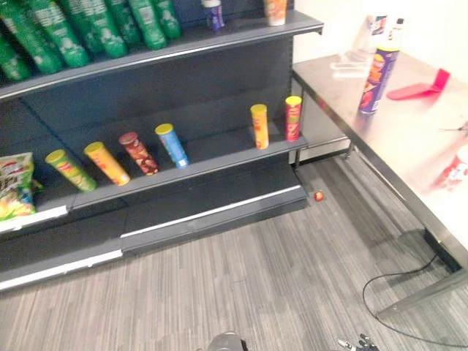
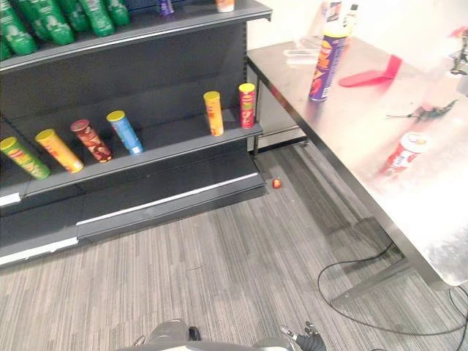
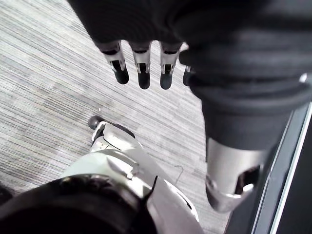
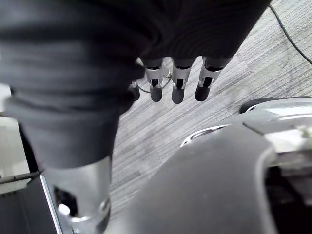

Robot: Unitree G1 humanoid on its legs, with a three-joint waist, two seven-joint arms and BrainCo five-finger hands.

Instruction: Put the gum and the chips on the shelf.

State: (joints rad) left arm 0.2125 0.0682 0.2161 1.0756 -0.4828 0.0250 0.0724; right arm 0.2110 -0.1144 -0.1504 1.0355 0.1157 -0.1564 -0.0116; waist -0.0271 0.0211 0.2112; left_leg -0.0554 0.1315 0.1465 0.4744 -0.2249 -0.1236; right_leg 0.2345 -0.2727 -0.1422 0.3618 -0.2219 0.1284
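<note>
A tall purple chips can (image 1: 376, 80) stands upright on the steel table (image 1: 409, 139) at the right. A red can (image 2: 401, 155) stands upright nearer the table's front. Small bottles (image 1: 376, 25) stand at the table's far end; I cannot tell whether one is the gum. My left hand (image 3: 143, 68) hangs low over the carpet with straight fingers and holds nothing. My right hand (image 4: 178, 83) hangs the same way, empty, fingers straight. Both are far from the table and the shelf.
The dark shelf (image 1: 219, 157) on the left carries several chip cans, some leaning, two upright (image 1: 259, 126). Green bottles (image 1: 88, 29) fill the left part of the top board and a snack bag (image 1: 14, 186) sits at far left. A flat red thing (image 1: 418, 89) lies on the table; a small red object (image 1: 318, 196) lies on the carpet.
</note>
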